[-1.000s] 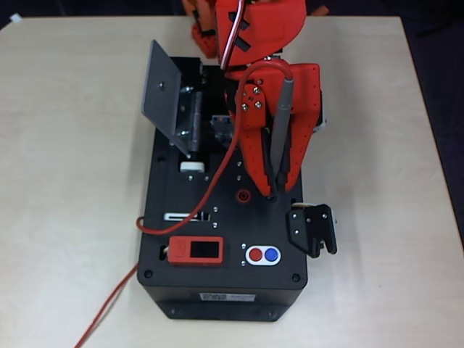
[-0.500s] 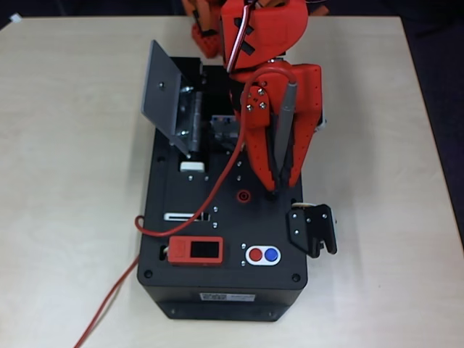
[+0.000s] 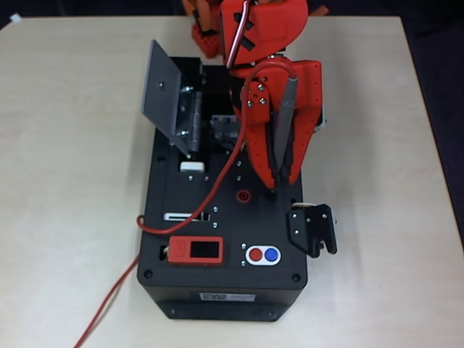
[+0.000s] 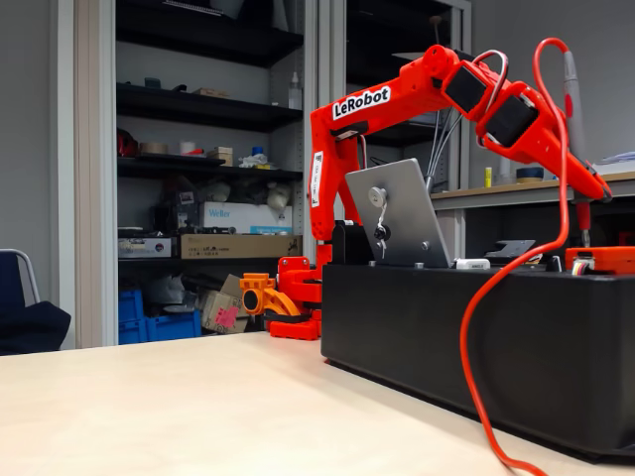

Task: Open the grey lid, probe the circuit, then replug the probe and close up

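Observation:
The grey lid (image 3: 161,90) stands swung up on its hinge at the back left of the black box (image 3: 181,217); the fixed view shows the lid (image 4: 397,213) with its knob. Beside the lid the circuit (image 3: 223,129) lies in its recess, partly hidden by the red arm. My gripper (image 3: 279,177) is shut on the probe (image 3: 284,119), held almost upright. The probe's tip points down at a small hole just right of a red socket (image 3: 244,195); whether it touches I cannot tell. In the fixed view the probe (image 4: 573,99) rises above my gripper (image 4: 587,193). Its red wire (image 3: 210,190) loops across the box and off the table's front.
An orange-red display module (image 3: 196,251) and a red-and-blue button pair (image 3: 262,254) sit at the box's front. A black bracket (image 3: 312,228) sticks out at its right edge. Bare table (image 3: 72,217) lies on both sides. Shelves (image 4: 198,109) stand behind.
My gripper with the probe has drawn back slightly toward the rear of the box. The wire's loop has shifted a little. The lid has not moved.

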`<state>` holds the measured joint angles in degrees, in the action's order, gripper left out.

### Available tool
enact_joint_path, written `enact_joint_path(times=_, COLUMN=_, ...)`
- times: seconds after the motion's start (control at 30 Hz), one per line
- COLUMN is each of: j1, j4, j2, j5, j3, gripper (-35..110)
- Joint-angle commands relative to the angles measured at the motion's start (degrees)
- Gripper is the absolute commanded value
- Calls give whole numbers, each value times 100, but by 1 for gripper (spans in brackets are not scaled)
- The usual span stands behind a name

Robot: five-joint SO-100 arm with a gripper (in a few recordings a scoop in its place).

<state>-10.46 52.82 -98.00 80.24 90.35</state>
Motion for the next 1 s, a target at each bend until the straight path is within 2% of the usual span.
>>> enact_joint_path(times=0.0, j1=-53, j4=-9, j2=-334, j5=0, j3=26, gripper=0)
enact_joint_path(times=0.97, j1=-53, j4=-404, j2=-360, j5=9, j3=422, gripper=0)
